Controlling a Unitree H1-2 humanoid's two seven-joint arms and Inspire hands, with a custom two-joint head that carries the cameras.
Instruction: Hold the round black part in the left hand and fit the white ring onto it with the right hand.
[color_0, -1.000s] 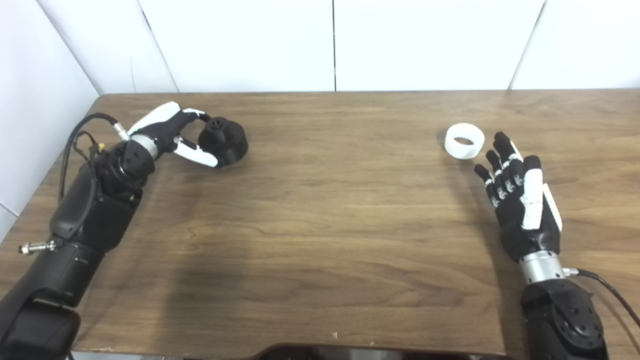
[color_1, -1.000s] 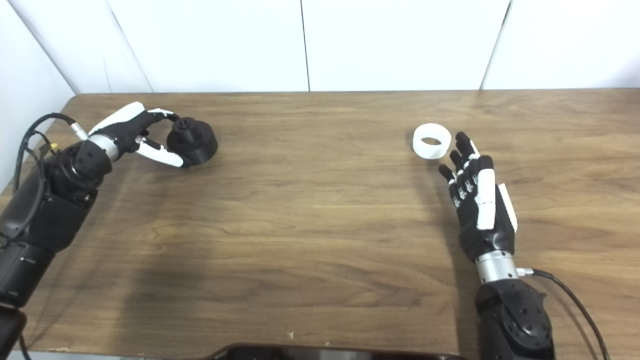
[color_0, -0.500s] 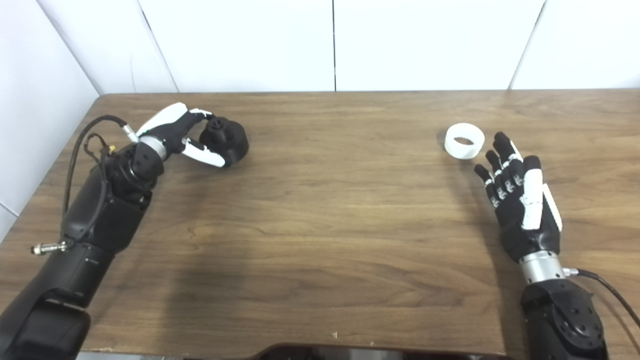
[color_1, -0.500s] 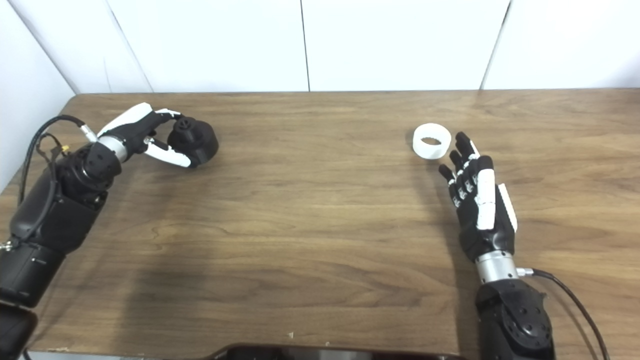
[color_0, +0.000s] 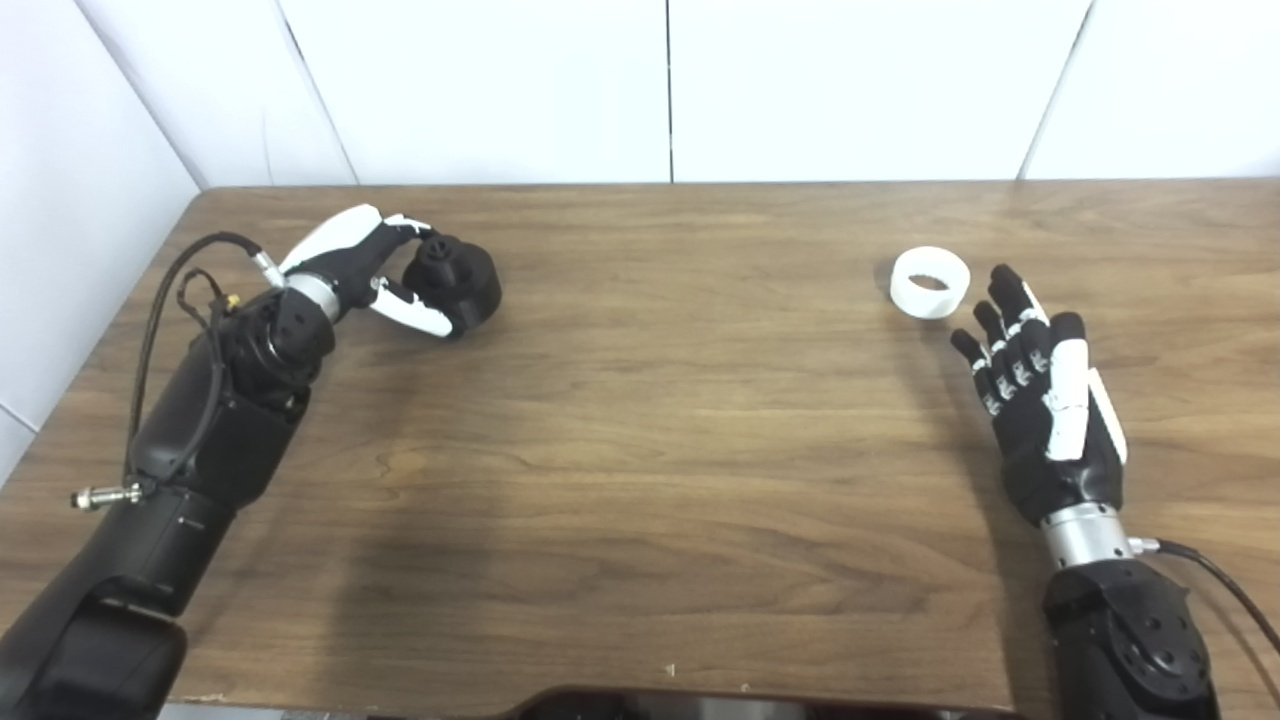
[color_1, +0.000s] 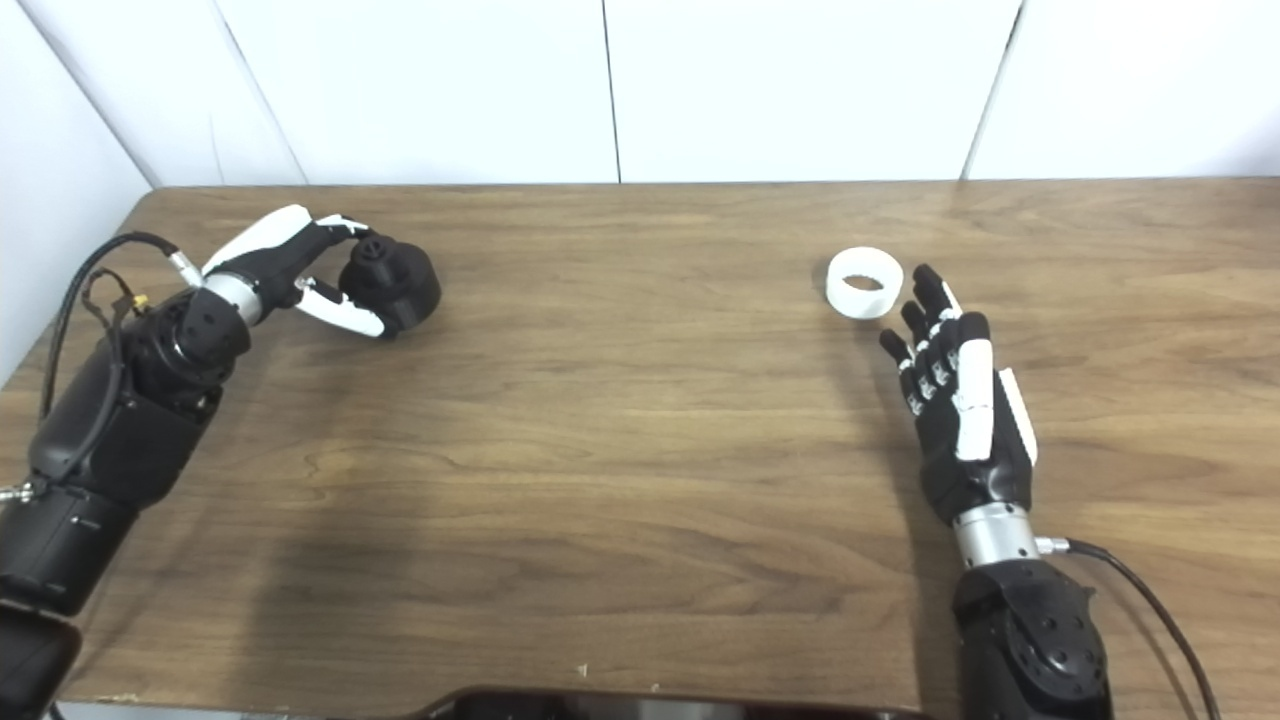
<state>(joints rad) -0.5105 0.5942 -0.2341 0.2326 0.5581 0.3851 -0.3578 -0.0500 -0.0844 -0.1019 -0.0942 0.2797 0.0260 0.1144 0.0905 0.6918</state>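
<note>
**Both hands at their parts, neither lifted yet**

Nearest me, right side: the right hand (color_0: 1040, 400) is held well above the table (color_0: 640, 450), fingers straight and spread, holding nothing. Palm faces left, fingertips aimed at the far side, so it looks lined up for a reach rather than a grab.

Just beyond those fingertips, w/ a small gap, sits the white ring (color_0: 930, 283), flat on the wood w/ its opening up. Not touched. Lying like that, I'd guess it's easiest pinched across the rim.

Far left: the left hand (color_0: 365, 270) is curled round the round black part (color_0: 455, 285), one finger hooked over the top by the raised knob, thumb along the near side. Fingers only partly closed; can't tell if it's properly clamped or just resting against it. The part sits on the table, knob up, prob. the end the ring goes over.

Ring and part are well apart, so fitting hasn't begun.
</note>
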